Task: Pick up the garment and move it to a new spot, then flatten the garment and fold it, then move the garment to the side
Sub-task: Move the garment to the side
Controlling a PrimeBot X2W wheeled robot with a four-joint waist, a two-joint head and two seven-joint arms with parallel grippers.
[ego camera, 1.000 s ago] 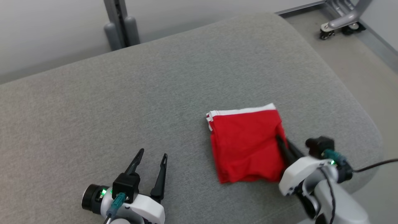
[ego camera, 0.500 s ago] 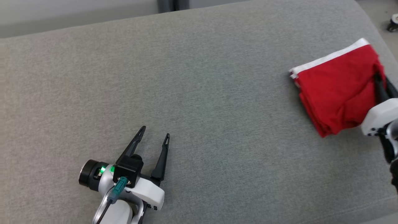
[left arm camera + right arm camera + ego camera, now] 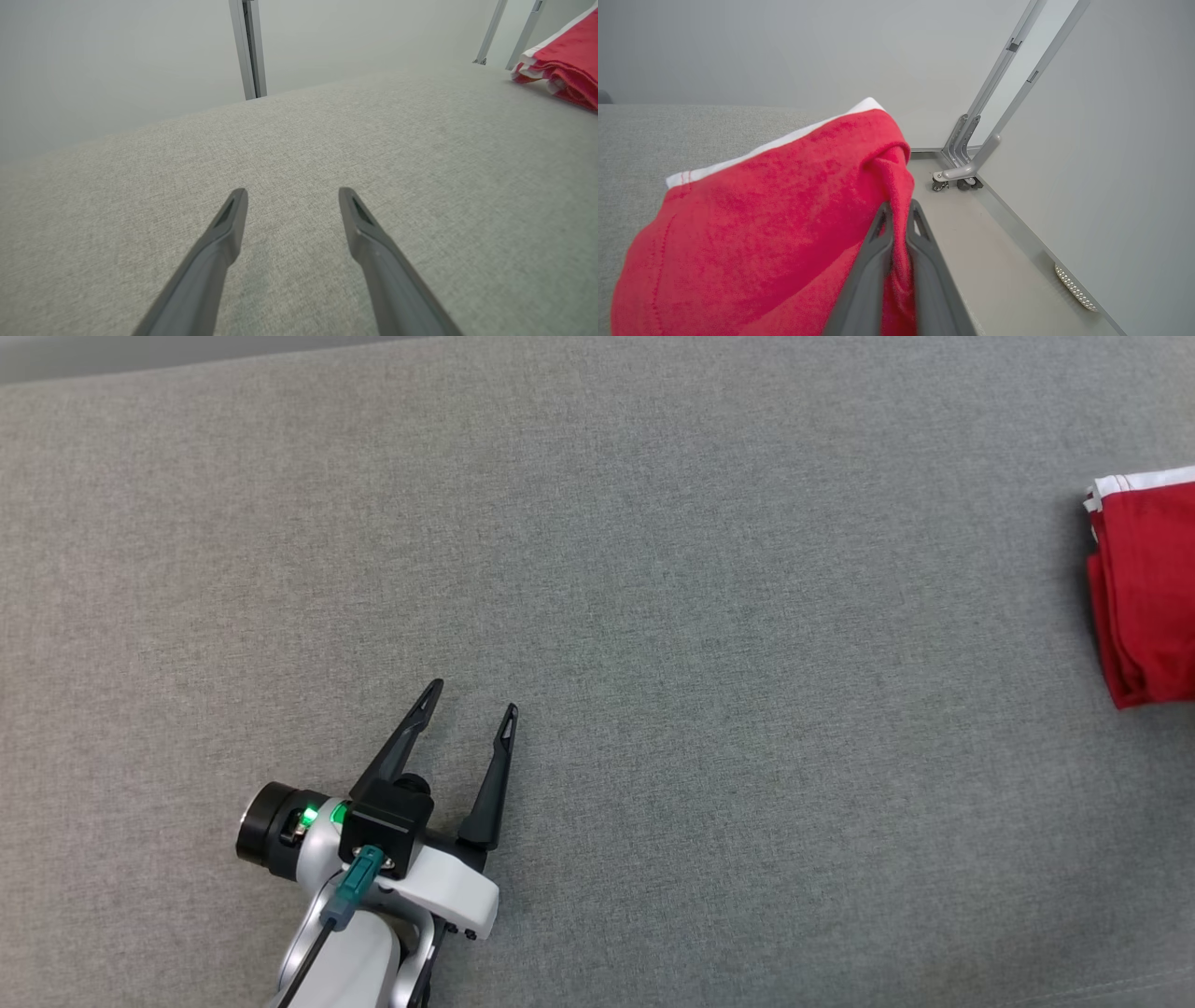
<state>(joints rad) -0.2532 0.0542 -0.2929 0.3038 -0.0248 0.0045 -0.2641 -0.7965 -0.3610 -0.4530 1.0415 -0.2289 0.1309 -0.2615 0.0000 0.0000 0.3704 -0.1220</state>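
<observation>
The right gripper (image 3: 900, 206) is closed on the garment (image 3: 761, 210). In the right wrist view its two dark fingers (image 3: 866, 275) stand almost together, pinching a raised ridge of red cloth that runs up past their tips toward 12 o'clock. The rest of the garment spreads from the fingers toward 9 o'clock in that view, folded into layers, with a white band (image 3: 752, 150) along its far edge. It lies on the grey cushion (image 3: 668, 130), close to the cushion's end. Beyond it, toward 1 o'clock, are the floor (image 3: 994, 261) and a wheeled frame (image 3: 959, 173) beside the wall.

In the head view the garment (image 3: 1146, 597) sits at 3 o'clock, cut off by the picture's edge. Its white band lies toward 12 o'clock and its stacked folded edges face 9 o'clock.

The left gripper (image 3: 471, 698) is at 7 o'clock in the head view, well apart from the garment, with bare cushion (image 3: 700, 569) between them. Its jaws are spread wide and hold nothing, and its fingers point toward 1 o'clock.

In the left wrist view the left gripper (image 3: 293, 191) is low over the cushion (image 3: 373, 140); I cannot tell whether its fingertips touch the fabric. The garment (image 3: 567, 65) shows at 2 o'clock in that view. A grey post (image 3: 247, 46) rises at 12 o'clock behind the cushion's far edge.
</observation>
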